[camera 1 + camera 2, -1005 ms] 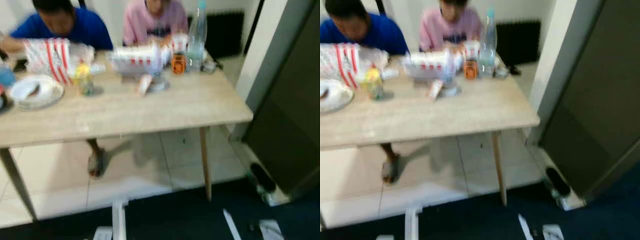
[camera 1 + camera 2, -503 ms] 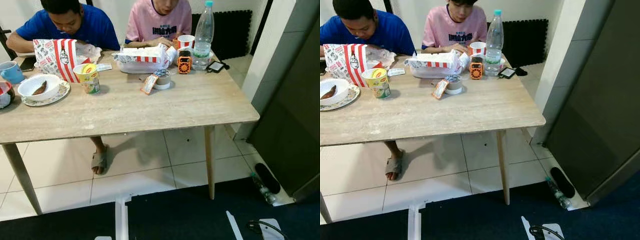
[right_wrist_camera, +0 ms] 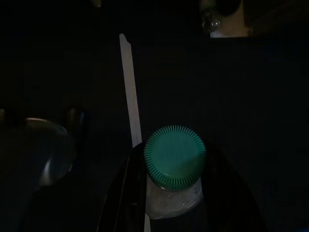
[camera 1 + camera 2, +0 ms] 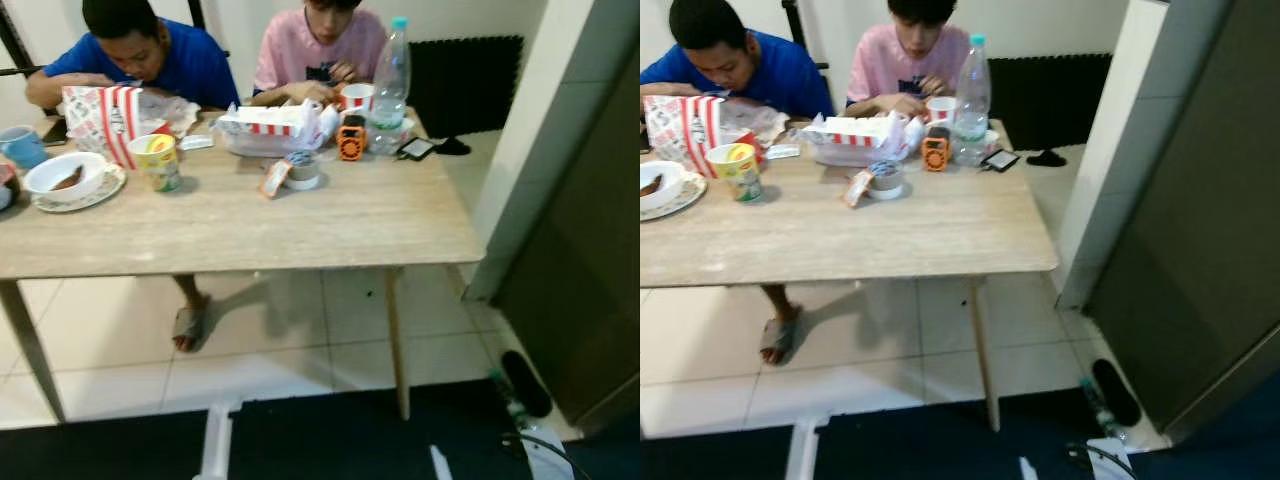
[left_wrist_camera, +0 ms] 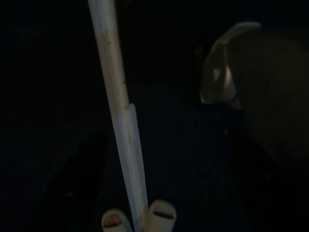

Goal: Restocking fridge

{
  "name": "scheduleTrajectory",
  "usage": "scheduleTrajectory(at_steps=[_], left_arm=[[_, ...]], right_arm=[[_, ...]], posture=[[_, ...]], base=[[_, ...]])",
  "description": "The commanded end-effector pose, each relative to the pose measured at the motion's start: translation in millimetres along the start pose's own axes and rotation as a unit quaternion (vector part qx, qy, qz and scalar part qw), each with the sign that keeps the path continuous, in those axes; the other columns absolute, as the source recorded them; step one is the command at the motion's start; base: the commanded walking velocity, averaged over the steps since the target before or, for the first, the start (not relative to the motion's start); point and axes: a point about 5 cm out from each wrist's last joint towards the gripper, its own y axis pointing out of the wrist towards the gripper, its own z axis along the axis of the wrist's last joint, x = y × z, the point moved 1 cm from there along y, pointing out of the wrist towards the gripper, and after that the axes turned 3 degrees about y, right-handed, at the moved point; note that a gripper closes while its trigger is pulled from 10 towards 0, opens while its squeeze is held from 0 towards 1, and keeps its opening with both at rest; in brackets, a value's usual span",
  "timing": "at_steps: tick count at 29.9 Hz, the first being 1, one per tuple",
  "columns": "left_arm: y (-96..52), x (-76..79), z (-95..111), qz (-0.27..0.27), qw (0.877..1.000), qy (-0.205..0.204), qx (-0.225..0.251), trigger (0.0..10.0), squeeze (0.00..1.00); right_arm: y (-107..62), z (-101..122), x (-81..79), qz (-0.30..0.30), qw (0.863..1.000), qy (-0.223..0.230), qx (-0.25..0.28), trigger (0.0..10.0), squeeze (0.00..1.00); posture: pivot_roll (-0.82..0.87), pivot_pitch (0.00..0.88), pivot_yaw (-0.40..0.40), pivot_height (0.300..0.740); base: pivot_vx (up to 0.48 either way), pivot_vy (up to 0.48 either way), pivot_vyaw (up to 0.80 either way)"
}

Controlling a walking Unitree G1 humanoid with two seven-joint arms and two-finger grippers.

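Your right hand (image 3: 166,203) is clamped around a green-capped bottle (image 3: 175,157), hanging low over dark floor; the left hand (image 5: 137,223) hangs idle, its fingers apart and empty. The fridge (image 4: 1200,230), door closed, is the dark panel to your right, just beyond the worktop's (image 4: 890,235) right edge, where two people sit eating. Turn toward the fridge, keep clear of that worktop corner, hold the bottle upright, and use the free hand for the door.

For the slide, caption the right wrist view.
Right gripper carrying a clear bottle with a green ribbed cap above dark floor.
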Motion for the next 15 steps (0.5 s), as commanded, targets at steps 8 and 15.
scheduleTrajectory(at_steps=[8, 15], left_arm=[[2.1, 17.0, -1.1, -0.025, 1.0, 0.003, -0.006, 10.0, 0.0], [3.0, 18.9, 5.2, -0.025, 1.0, 0.006, -0.002, 10.0, 0.0]], right_arm=[[-0.1, -2.8, 0.6, 0.0, 1.0, 0.001, -0.006, 10.0, 0.0], [-0.1, -2.2, 0.7, 0.0, 1.0, 0.003, -0.006, 10.0, 0.0]], posture=[[-0.02, 0.0, -0.004, 0.74], [-0.02, 0.0, -0.003, 0.74]], base=[[0.0, -0.468, 0.0], [0.0, -0.47, 0.0]])
